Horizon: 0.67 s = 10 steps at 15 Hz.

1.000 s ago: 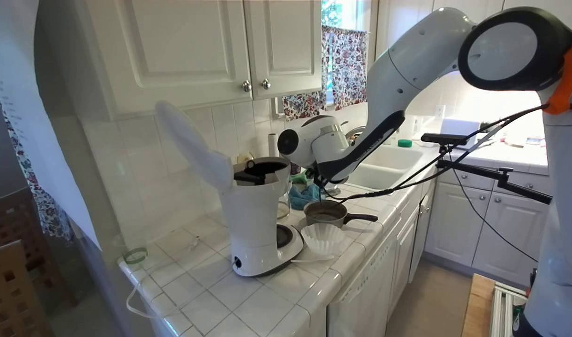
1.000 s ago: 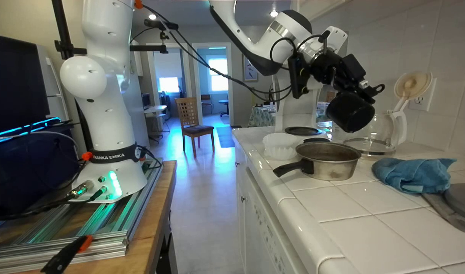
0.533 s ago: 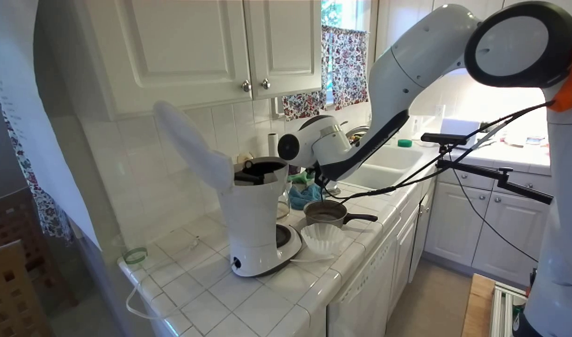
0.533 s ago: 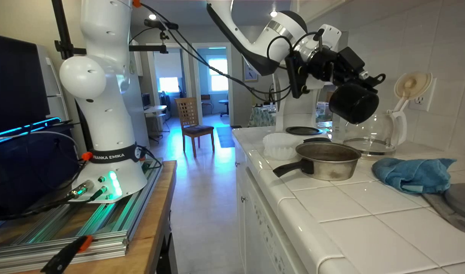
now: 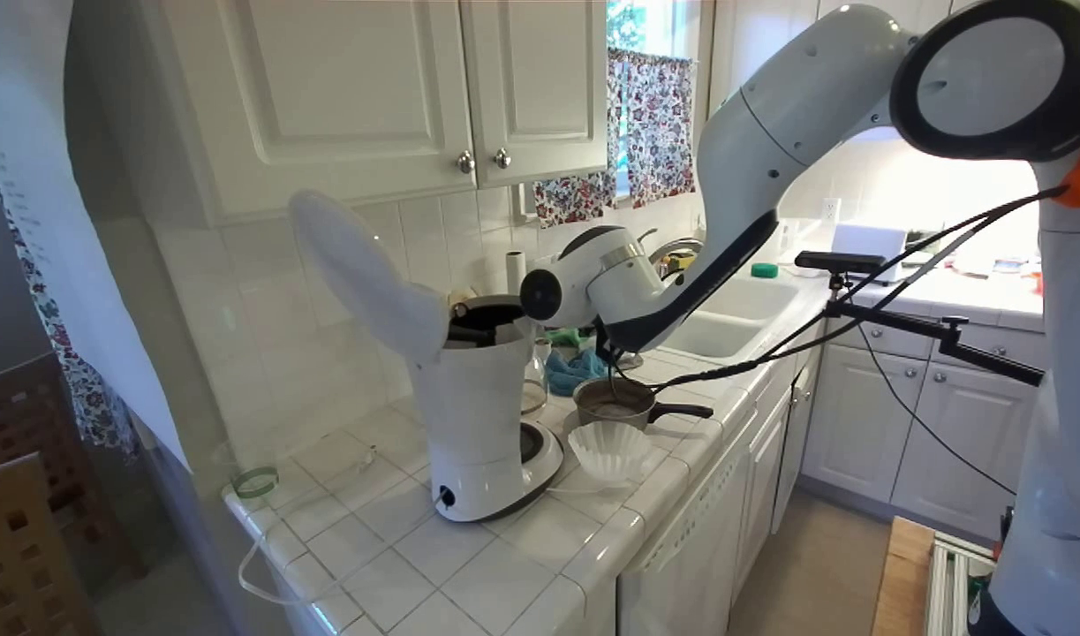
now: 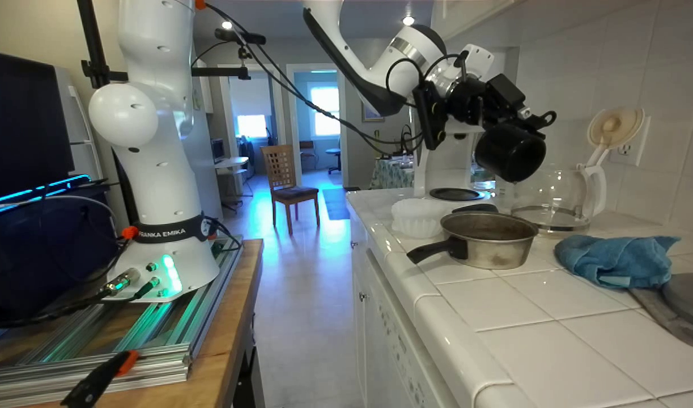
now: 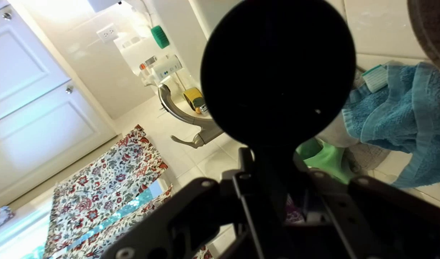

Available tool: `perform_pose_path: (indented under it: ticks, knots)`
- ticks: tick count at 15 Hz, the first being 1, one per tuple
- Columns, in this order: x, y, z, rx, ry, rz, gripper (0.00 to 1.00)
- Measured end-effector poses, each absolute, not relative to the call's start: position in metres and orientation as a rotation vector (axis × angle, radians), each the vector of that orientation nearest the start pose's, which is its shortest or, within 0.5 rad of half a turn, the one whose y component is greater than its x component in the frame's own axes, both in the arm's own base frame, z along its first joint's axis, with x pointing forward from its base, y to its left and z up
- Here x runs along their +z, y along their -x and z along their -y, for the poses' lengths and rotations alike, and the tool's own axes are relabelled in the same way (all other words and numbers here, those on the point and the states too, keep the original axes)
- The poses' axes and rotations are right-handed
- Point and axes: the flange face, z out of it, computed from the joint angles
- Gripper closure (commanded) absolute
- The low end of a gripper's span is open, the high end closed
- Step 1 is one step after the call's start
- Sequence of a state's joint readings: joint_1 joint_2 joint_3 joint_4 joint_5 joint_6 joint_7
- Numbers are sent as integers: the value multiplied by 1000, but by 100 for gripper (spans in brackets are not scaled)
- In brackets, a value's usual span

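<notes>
In a white-tiled kitchen, we see the robot's gripper (image 7: 272, 163) clamped on a black cup (image 6: 510, 152), which it holds tilted in the air above the counter (image 6: 556, 340). The cup hangs near a glass carafe (image 6: 550, 198), apart from the saucepan (image 6: 490, 252). We cannot see inside the cup. A white coffee maker (image 5: 478, 415), its lid (image 5: 358, 269) raised, stands near the cup, though we cannot tell whether the two touch. In both exterior views, a fluted paper filter (image 5: 612, 452) sits just beside the saucepan, and a crumpled blue towel (image 6: 615, 260) lies near it. Our wrist view shows a faucet (image 7: 182, 115) and a floral curtain (image 7: 94, 198) past the cup's dark outline.
</notes>
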State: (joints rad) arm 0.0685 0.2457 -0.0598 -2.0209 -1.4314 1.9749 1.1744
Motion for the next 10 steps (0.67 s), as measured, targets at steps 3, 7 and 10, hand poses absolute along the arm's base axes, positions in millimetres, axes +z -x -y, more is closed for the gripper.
perform_pose_path:
  ticks: [3, 7, 10]
  knots:
    - [347, -587, 52, 515, -1869, 284, 94]
    - [345, -583, 49, 509, -1819, 289, 94]
    - [346, -584, 50, 525, -1800, 276, 94]
